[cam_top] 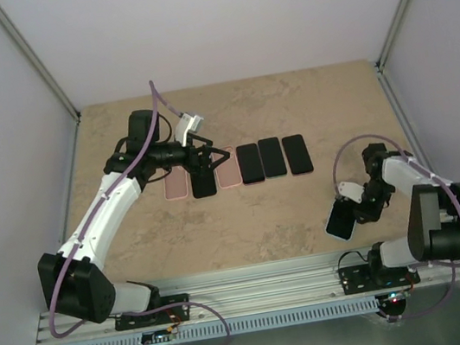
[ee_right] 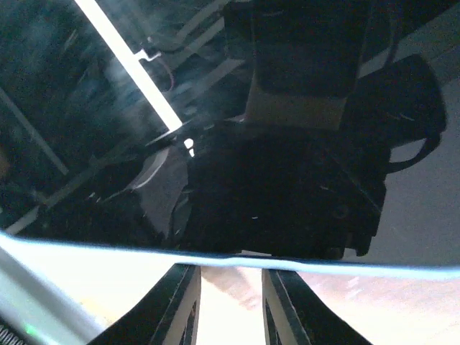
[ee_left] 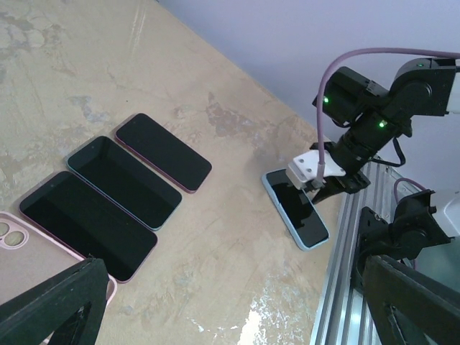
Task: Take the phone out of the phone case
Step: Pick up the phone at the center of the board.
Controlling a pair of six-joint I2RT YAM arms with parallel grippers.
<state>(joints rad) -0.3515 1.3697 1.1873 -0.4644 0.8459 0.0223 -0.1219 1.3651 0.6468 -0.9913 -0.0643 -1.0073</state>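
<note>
Not much to go on from the right wrist view: nearly all glossy black phone (ee_right: pixel 144 108) screen, mirroring a bright light strip (ee_right: pixel 136 79) and the dark bulk of the arm's own hardware. Just a thin pale-blue rim of the phone case (ee_right: pixel 108 249) along the bottom, cutting off the tips of the right fingers (ee_right: pixel 180 305). Narrow gap between those two, with a bit of tabletop (ee_right: pixel 230 302) showing through. No way to tell whether pinching the rim, pressing on it or just tucked behind it. Same problem from the left wrist view: right gripper (ee_left: pixel 315 188) down at one short end of the phone, contact point hidden by its own body.

Left fingers (ee_left: pixel 50 305) spread wide, only dark wedges in the lower corners of that view. Hanging over a row of spare phones (ee_left: pixel 123 181) and a pink case (ee_left: pixel 14 241) cropped by the frame edge.

As for the phone itself: still in its case, face up, dark unlit screen, light-blue border all round. Sitting near the right front of the tabletop, well apart from the row.
</note>
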